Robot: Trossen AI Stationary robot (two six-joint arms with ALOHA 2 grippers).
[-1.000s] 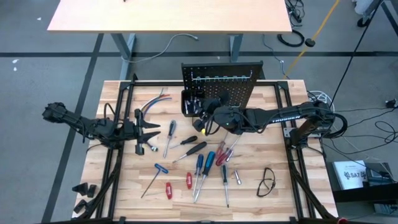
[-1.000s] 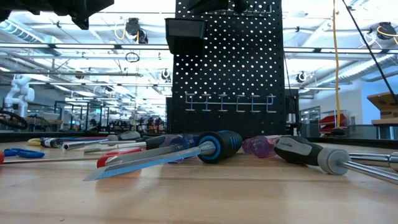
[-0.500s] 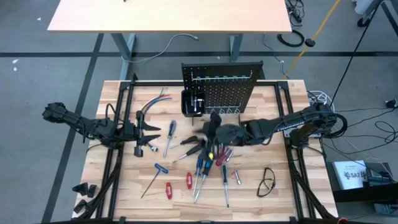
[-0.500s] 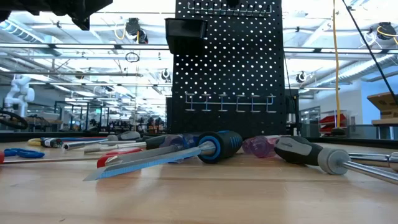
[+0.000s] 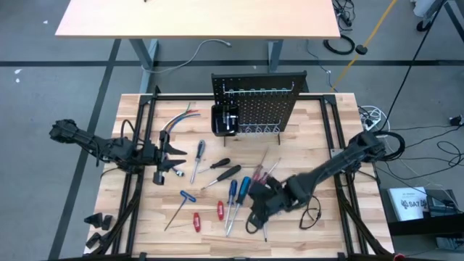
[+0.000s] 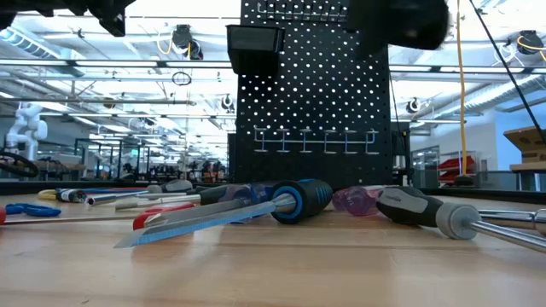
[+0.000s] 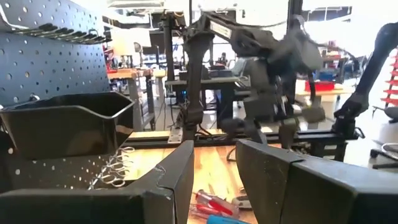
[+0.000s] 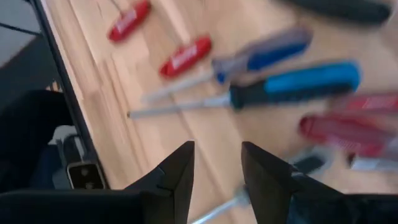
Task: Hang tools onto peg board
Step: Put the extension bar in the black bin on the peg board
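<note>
Your right claw (image 5: pixel 255 210) hangs part-open and empty over the tools (image 5: pixel 233 194) lying on the desk well in front of the peg board (image 5: pixel 259 101); they look light, rigid, slick-shafted, so grip a handle mid-length.

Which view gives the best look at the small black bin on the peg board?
The left wrist view: the black bin fills the near side, rim and front wall clear, against the peg board. The high view shows it only from above, small, with tools inside. The low view shows its underside, high on the board. The right wrist view misses it.
</note>
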